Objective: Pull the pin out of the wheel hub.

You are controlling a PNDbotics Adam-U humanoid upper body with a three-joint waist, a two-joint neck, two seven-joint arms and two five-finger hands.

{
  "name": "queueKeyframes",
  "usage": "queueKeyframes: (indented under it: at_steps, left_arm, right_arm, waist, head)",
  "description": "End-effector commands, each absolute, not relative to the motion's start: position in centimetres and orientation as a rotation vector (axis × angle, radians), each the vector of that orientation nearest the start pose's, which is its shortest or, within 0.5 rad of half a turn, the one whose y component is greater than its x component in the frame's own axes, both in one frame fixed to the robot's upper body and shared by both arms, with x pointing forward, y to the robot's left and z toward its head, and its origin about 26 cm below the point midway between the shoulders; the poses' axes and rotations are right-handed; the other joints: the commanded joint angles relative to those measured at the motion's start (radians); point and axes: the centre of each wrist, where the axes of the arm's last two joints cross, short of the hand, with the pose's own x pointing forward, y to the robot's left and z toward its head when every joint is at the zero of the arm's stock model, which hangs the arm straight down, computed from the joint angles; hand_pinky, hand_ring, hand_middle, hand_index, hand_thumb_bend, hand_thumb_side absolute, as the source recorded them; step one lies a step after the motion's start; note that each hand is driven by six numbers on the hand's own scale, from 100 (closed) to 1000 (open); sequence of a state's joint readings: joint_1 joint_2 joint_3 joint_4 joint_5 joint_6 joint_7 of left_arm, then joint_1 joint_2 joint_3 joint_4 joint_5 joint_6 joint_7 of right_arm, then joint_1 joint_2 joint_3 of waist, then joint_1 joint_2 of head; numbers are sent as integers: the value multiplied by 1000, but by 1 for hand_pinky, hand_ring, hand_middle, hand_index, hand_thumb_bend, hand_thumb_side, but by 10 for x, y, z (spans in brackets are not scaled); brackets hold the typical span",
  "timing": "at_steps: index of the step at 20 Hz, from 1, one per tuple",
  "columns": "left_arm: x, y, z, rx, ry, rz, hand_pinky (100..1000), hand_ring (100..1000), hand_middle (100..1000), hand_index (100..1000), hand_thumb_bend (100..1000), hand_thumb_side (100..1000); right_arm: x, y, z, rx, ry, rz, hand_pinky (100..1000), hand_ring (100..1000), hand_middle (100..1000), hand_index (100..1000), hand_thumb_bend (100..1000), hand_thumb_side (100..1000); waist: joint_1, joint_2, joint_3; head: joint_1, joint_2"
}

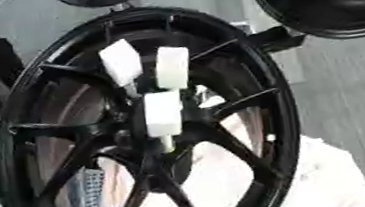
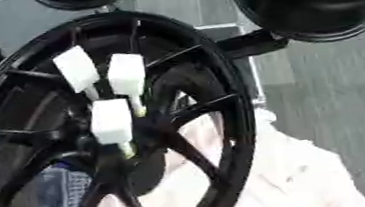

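Black spoked alloy wheel [image 1: 243,67] stands upright; three white block-headed pins [image 1: 162,113] sit in its hub. Neither hand is visible. Extraction not begun: next, grasp one pin head and pull straight out.

- You get soft, even daylight here, with no hard shadows on the grey floor [image 1: 354,103].
- The whole picture looks blurred to you; spoke edges of the black wheel [image 1: 149,125] smear.
- The three white blocks [image 1: 162,113] near the hub are blown out, showing no surface detail.
- Faint glare lines the wheel's rim.
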State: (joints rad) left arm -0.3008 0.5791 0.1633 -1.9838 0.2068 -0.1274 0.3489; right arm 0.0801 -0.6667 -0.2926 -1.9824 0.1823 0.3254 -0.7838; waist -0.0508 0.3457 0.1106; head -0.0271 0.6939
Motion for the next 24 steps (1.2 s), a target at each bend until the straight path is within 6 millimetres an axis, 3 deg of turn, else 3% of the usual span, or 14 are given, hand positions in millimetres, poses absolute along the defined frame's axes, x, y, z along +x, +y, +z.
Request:
queueKeyframes:
  at_steps: [1,7,11,15,17,21,24]
  left_arm:
    - [289,332,255,420,-2505,-1,868,600,702,710,100,448]
    - [289,332,255,420,-2504,-5,868,600,702,710,100,447]
    - [289,332,256,420,-2505,-9,868,601,703,710,100,444]
    - [289,332,256,421,-2506,-16,868,601,703,710,100,443]
    - [289,332,256,420,-2505,-19,867,601,703,710,100,442]
    - [289,332,257,423,-2506,-30,867,602,703,710,100,440]
    - [289,332,258,423,-2506,-39,867,602,703,710,100,440]
  right_arm:
    - [238,-403,195,-1579,-1727,-228,517,641,596,685,100,470]
    - [237,-403,196,-1574,-1690,-132,537,653,606,695,100,470]
    - [236,-405,198,-1567,-1621,32,601,675,621,709,100,417]
    - [235,-409,207,-1595,-1530,272,737,713,651,732,100,214]
    - [235,-410,212,-1597,-1480,413,841,741,677,750,100,161]
    - [236,-411,224,-1574,-1401,709,985,781,714,777,100,177]
    - [240,-407,235,-1540,-1344,906,1000,813,743,799,100,244]
  waist:
    - [1,-16,-1]
    - [-2,-21,0]
    - [-4,-24,2]
    - [-6,-27,1]
    - [-8,-28,1]
    - [-11,-30,0]
    - [-15,-31,1]
  head:
    - [-4,-2]
    - [-6,12]
    - [-6,15]
    - [-5,15]
    - [-4,11]
    - [0,8]
    - [1,1]
